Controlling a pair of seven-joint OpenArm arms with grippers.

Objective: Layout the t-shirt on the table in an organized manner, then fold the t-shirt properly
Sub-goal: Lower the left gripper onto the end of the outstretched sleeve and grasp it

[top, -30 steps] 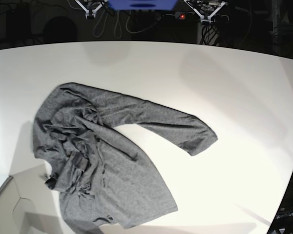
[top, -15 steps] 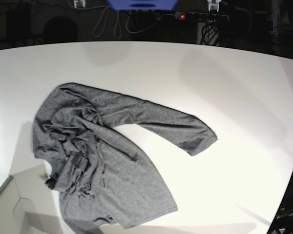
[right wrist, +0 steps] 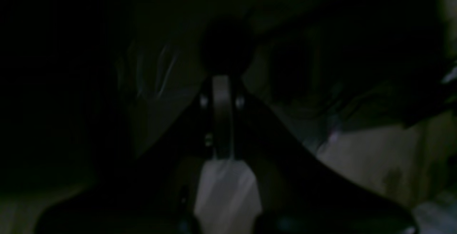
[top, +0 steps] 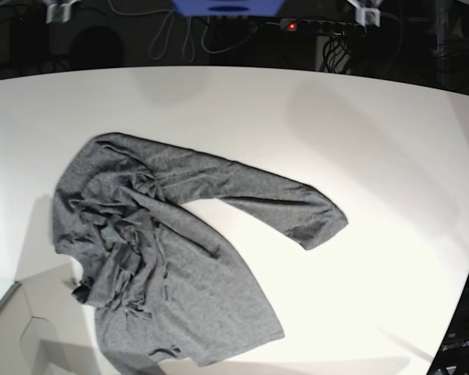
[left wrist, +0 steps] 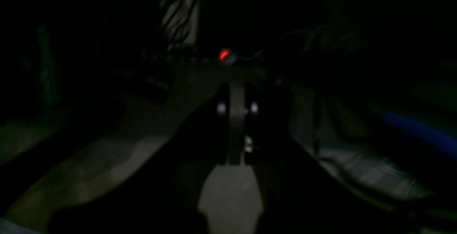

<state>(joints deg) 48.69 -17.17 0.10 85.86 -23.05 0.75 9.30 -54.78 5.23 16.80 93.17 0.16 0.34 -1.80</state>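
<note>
T-shirt (top: 164, 250) crumpled on table (top: 359, 141), 1 sleeve outstretched. Left hand (left wrist: 236, 110) closed, right hand (right wrist: 222, 100) closed, both empty.

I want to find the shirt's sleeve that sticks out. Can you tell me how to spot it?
Look at the big white table. The crumpled grey shirt lies on its left side. One long sleeve reaches out flat to the right, ending in a cuff; the rest of the shirt is bunched and wrinkled.

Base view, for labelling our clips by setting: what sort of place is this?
Probably a lab or workshop bench set up for robot trials, not a home. A wide white table holds only a crumpled grey t-shirt, and behind its far edge hang loose cables beside a power strip with a red light.
</note>
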